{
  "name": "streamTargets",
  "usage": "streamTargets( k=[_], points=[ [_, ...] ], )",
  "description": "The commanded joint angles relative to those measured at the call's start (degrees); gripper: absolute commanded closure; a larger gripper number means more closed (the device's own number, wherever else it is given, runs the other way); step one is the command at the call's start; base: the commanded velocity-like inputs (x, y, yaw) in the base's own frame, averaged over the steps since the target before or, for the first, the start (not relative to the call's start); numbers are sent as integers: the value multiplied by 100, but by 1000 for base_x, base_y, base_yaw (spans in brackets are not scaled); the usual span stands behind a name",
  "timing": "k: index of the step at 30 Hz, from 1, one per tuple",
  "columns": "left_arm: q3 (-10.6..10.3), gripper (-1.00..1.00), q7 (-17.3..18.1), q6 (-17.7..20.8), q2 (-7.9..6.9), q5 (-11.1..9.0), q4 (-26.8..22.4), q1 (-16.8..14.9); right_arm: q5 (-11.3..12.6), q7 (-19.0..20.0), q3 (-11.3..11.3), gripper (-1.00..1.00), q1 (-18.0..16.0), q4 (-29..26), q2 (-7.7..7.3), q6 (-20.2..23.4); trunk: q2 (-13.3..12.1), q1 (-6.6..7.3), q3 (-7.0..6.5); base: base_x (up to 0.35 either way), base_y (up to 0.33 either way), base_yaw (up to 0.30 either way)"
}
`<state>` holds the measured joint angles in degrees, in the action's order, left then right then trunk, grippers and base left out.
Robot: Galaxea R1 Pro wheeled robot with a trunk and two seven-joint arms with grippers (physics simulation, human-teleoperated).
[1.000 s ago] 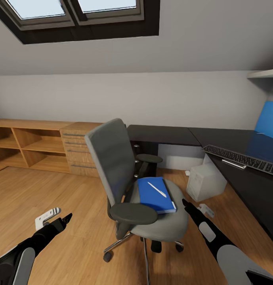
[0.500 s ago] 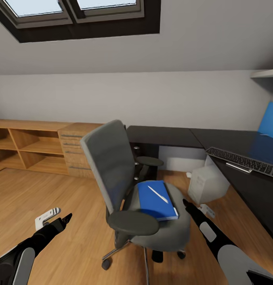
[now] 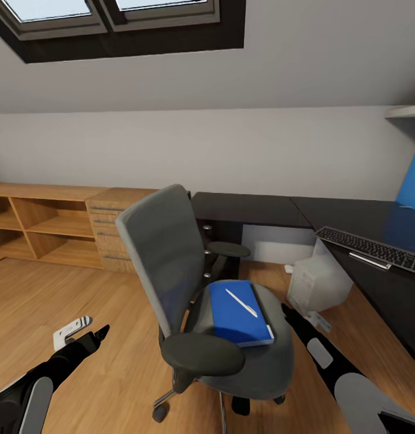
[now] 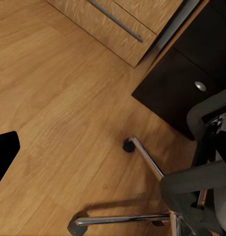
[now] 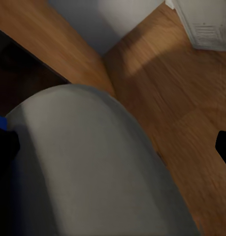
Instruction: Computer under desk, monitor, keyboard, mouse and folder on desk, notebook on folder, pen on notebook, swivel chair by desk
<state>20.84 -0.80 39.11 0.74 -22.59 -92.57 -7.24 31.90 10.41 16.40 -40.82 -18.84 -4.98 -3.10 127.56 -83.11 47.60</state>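
The swivel chair [image 3: 171, 265] stands mid-floor, its grey back toward me and to the left. A blue folder [image 3: 237, 313] lies on its seat with the white pen [image 3: 241, 302] on top. My right gripper [image 3: 287, 310] hovers open at the seat's right edge; the grey seat [image 5: 93, 167] lies between its spread fingers. Low on the left, over bare floor, my left gripper [image 3: 100, 333] is open and empty. The keyboard [image 3: 373, 248] lies on the black desk [image 3: 255, 208] at right. The white computer [image 3: 318, 280] sits on the floor beside the desk. Monitor, mouse and notebook are out of view.
A light wooden cabinet with drawers and shelves [image 3: 62, 226] lines the back-left wall. A blue wall panel [image 3: 412, 190] rises behind the desk. The chair's chrome base [image 4: 142, 196] and a black desk drawer with a silver knob [image 4: 200, 86] lie near my left arm. Wooden floor is open on the left.
The whole view has crept forward toward the chair, which now looks larger and lower. Both arms keep the same pose in the picture.
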Motion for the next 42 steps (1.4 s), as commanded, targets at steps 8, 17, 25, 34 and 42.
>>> streamTargets(
  k=[8,17,25,34,42],
  points=[
    [24,-100,-8,43,-1,-43,-7,-5,261,56,32,-100,-5,-11,-5,406,3,1,6,0,0,0],
    [25,-100,-8,42,-4,-43,-7,-5,289,60,63,-100,-5,-17,-3,485,3,1,6,0,0,0],
    [133,-100,-6,42,-3,-45,-15,-5,286,66,71,-100,-5,-15,-3,485,3,1,6,0,0,80],
    [173,-100,-7,44,1,-45,-15,-5,290,66,66,-100,-5,-16,-3,485,3,1,6,0,0,255],
    [174,-100,-8,44,2,-44,-15,-5,295,66,66,-100,-5,-18,-3,485,3,1,11,0,0,255]
  ],
)
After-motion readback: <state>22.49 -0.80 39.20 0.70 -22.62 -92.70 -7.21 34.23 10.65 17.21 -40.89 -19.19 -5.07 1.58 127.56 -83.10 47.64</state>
